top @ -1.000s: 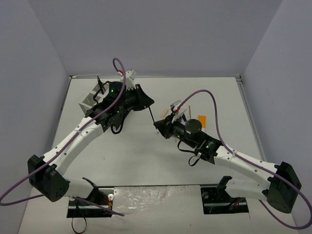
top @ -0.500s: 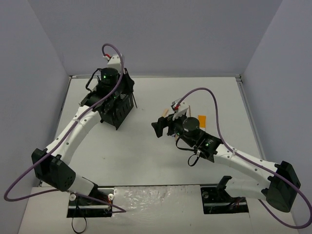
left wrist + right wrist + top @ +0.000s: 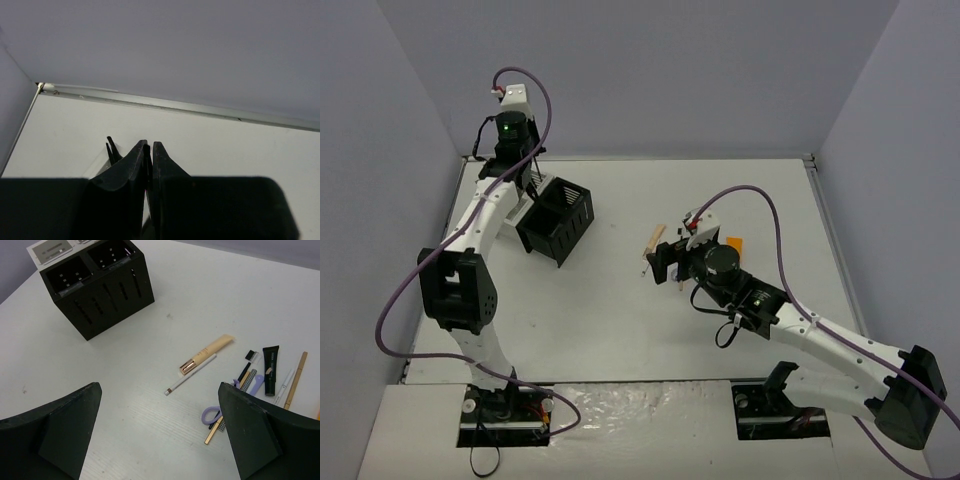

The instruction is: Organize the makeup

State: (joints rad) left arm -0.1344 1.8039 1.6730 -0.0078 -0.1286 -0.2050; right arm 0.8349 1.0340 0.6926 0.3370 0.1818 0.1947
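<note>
The makeup lies loose under my right gripper (image 3: 160, 440), which hangs open and empty above the table. I see a beige tube with a rose-gold cap (image 3: 207, 354), a white pencil (image 3: 191, 375), a lilac looped piece (image 3: 212, 415), a black tube (image 3: 270, 369) and a tan stick (image 3: 295, 380). From above, the right gripper (image 3: 661, 263) sits beside a beige stick (image 3: 655, 240). My left gripper (image 3: 525, 183) is at the far left over the white box (image 3: 512, 205), shut on a thin black pencil (image 3: 145, 152). Two black tips (image 3: 111, 149) stand up from that box.
A black mesh compartment box (image 3: 558, 221) stands just right of the white one; it also shows at the top left of the right wrist view (image 3: 97, 282). An orange piece (image 3: 732, 246) lies behind the right arm. Grey walls close in the table's back and sides.
The left arm has swung from the table's middle back and left, past the black box, to above the white box. The right gripper has opened and drawn back slightly.
</note>
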